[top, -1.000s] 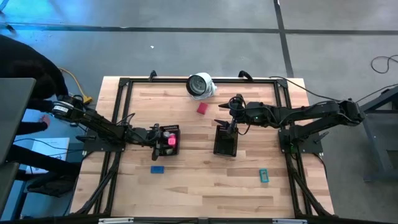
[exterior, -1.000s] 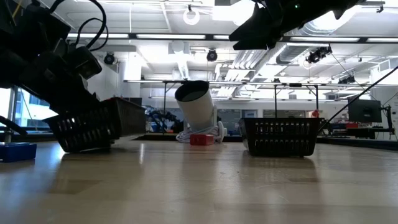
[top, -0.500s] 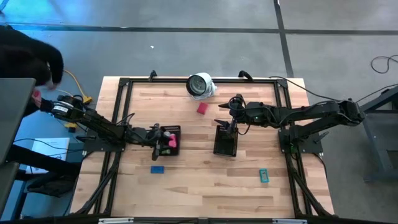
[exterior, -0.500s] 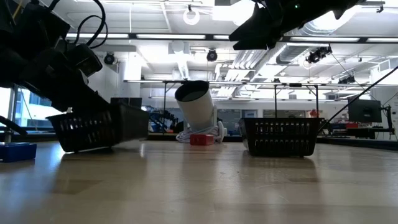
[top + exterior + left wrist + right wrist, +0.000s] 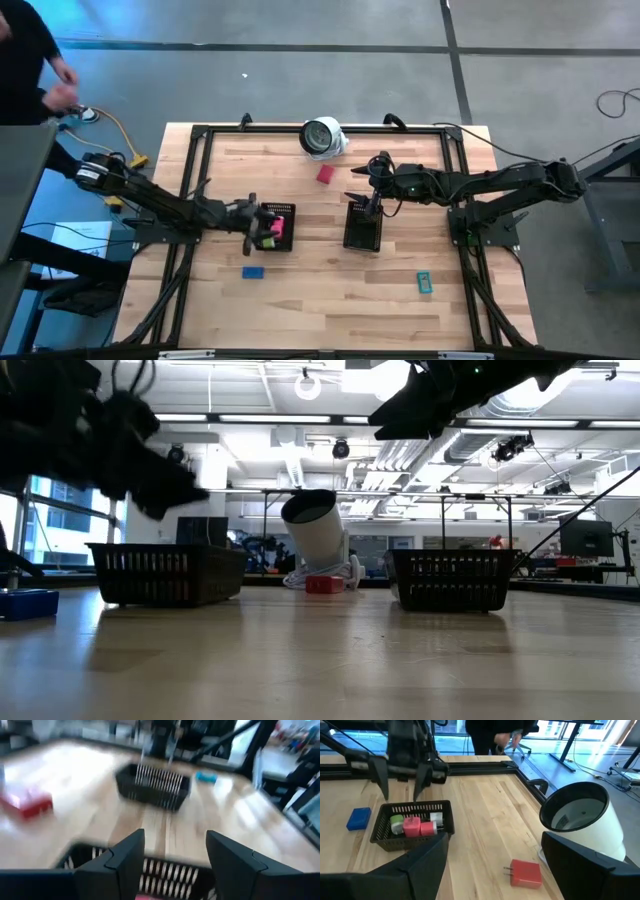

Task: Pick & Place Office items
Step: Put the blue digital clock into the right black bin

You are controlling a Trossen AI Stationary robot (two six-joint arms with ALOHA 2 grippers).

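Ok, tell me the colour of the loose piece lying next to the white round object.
Red, clearest in the right wrist view.

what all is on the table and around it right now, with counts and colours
mesh trays: 2, black, left tray mid-table left, right tray near centre
pieces in left tray: pink, green and white ones, exact count unclear
red piece: 1, on wood behind the trays
blue piece: 1, in front of left tray
teal piece: 1, front right
round white object: 1, dark face, back edge
person: 1, dark clothes, beyond the table's left corner
left end effector: open, at left tray's edge, empty
right end effector: open, above right tray, empty
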